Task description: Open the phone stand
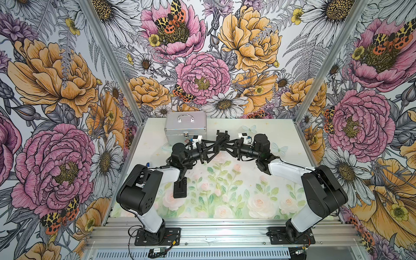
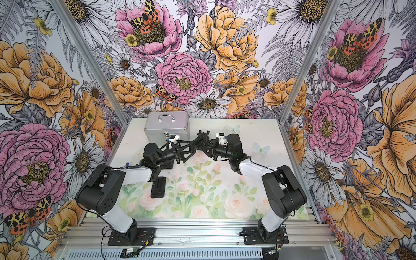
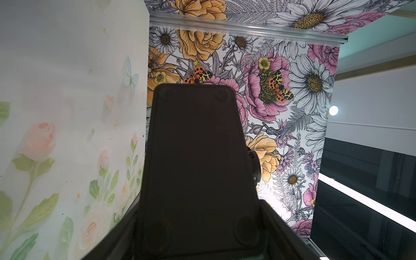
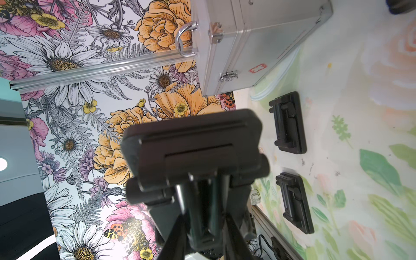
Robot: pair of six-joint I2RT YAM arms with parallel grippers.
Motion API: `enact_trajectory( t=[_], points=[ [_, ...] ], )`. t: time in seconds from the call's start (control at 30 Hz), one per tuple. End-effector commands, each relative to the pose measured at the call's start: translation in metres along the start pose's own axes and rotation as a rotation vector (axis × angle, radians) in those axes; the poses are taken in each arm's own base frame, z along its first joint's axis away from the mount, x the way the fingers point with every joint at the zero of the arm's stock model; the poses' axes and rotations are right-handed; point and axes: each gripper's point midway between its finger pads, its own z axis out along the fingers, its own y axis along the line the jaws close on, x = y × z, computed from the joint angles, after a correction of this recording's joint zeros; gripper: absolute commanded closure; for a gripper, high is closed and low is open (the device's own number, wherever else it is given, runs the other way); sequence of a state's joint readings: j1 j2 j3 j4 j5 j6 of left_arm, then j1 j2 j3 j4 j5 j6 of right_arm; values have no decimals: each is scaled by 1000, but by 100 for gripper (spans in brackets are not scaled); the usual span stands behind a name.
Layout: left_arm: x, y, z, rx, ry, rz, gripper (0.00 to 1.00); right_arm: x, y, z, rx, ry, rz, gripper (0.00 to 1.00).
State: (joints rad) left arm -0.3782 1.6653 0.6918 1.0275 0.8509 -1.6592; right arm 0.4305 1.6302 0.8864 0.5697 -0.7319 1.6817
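A black phone stand [image 1: 221, 136] hangs in the air over the middle back of the table, held between both arms in both top views. My left gripper [image 1: 211, 149] is shut on its flat base, whose underside with round rubber feet [image 3: 195, 146] fills the left wrist view between the jaws. My right gripper [image 4: 204, 225] is shut on the stand's stem, below the holder plate [image 4: 193, 144]. In a top view the right gripper [image 1: 229, 146] meets the left one from the opposite side. How far the stand is unfolded is hard to tell.
A silver metal case [image 1: 185, 126] with a handle stands at the back left of the table. A folded black stand [image 1: 180, 189] lies flat under the left arm. The right wrist view shows two such folded stands [image 4: 288, 122] [image 4: 295, 202] on the floral mat.
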Motion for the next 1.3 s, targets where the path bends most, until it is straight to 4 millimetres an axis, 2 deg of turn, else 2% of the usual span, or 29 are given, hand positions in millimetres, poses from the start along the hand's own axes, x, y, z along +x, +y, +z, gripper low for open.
enact_trajectory(
  t=[0.0,0.1,0.47,0.63,0.73,0.8,0.87,1.03,1.27],
  points=[
    [29,-25,1,58,80,82,42,-11,11,5,-24,-38,-33,100],
    [30,-25,0,58,81,81,52,-12,12,6,-24,-36,-31,100],
    [31,-28,0,62,81,85,53,-13,19,10,-35,-27,-40,99],
    [32,-28,-1,62,81,86,53,-15,23,12,-41,-25,-48,79],
    [33,-28,-2,62,82,84,53,-15,27,13,-47,-21,-61,62],
    [33,-28,-2,62,84,84,53,-16,27,15,-48,-18,-64,47],
    [34,-28,-2,61,85,82,53,-16,28,16,-49,-16,-66,42],
    [35,-28,-2,62,91,83,53,-18,24,18,-41,-15,-62,42],
    [36,-27,-3,58,96,81,53,-16,22,23,-15,-1,-65,54]
  ],
)
